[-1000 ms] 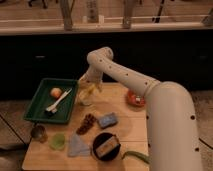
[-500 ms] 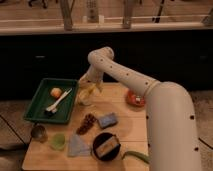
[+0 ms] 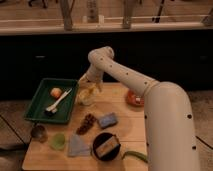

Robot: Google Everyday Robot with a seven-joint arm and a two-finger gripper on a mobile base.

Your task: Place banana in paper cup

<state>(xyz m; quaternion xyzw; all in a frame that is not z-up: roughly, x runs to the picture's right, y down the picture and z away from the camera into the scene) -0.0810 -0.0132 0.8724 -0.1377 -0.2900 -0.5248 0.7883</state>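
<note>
The paper cup (image 3: 85,98) stands upright at the far left of the wooden table (image 3: 125,130), just right of the green tray. The pale-yellow banana (image 3: 88,91) shows at the cup's mouth, directly under my gripper (image 3: 89,85). The banana rests in the cup. My white arm reaches in from the right foreground and bends down over the cup. The gripper partly hides the cup's rim.
A green tray (image 3: 36,109) at the left holds an orange fruit (image 3: 56,92) and a white utensil-like piece (image 3: 56,103). Near the front stand a dark metallic cup (image 3: 39,132), a light-green cup (image 3: 58,141), a black bowl (image 3: 106,146), a blue sponge (image 3: 107,120) and a green vegetable (image 3: 135,156). An orange dish (image 3: 134,98) is at the right.
</note>
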